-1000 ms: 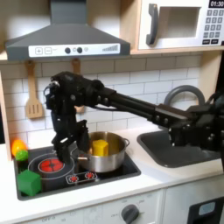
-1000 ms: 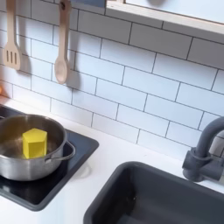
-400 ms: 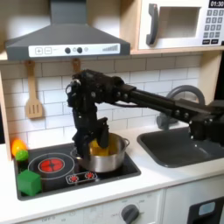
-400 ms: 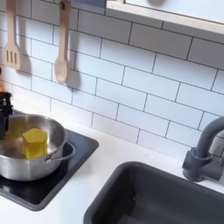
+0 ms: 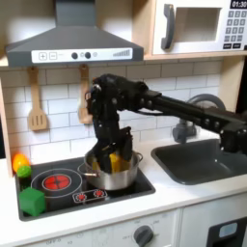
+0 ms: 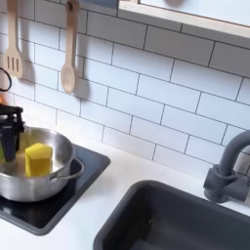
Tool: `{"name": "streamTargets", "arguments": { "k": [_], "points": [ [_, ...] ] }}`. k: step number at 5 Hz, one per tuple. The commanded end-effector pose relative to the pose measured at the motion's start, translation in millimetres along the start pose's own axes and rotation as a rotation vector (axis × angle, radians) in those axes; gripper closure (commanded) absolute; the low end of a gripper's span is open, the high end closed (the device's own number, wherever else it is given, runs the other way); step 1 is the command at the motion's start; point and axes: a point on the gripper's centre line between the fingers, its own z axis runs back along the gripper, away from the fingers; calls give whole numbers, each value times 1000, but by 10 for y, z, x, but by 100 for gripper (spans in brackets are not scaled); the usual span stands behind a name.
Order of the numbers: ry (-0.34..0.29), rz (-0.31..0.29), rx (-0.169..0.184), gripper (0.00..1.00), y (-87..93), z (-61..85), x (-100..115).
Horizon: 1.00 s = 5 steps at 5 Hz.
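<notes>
Inside the steel pot (image 6: 59, 146), yellow block (image 6: 37, 159) just beside the jaws, their spread unclear.

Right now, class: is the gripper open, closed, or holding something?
Gripper: down inside the silver pot beside the yellow block; open or closed cannot be told.

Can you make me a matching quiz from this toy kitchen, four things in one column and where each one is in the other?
Things:
1. yellow block
2. green cube
3. wooden spoon
4. claw

Places:
A. hanging on the tiled wall
B. on the stove's front left corner in the first exterior view
C. inside the pot
D. over the pot, reaching down into it

Pairs: 1-C, 2-B, 3-A, 4-D
</notes>
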Motion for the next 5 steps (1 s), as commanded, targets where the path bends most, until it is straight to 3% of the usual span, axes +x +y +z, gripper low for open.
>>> {"name": "streamTargets", "arguments": {
  "k": [1, 3, 4, 5],
  "points": [
    [8, -30, -1, 0, -85, -12, -87],
    [-2, -16, 19, 0, -39, -16, -65],
    [5, -45, 10, 0, -86, -8, -96],
    [47, -100, -130, 0, -120, -3, -168]
  ]
}}
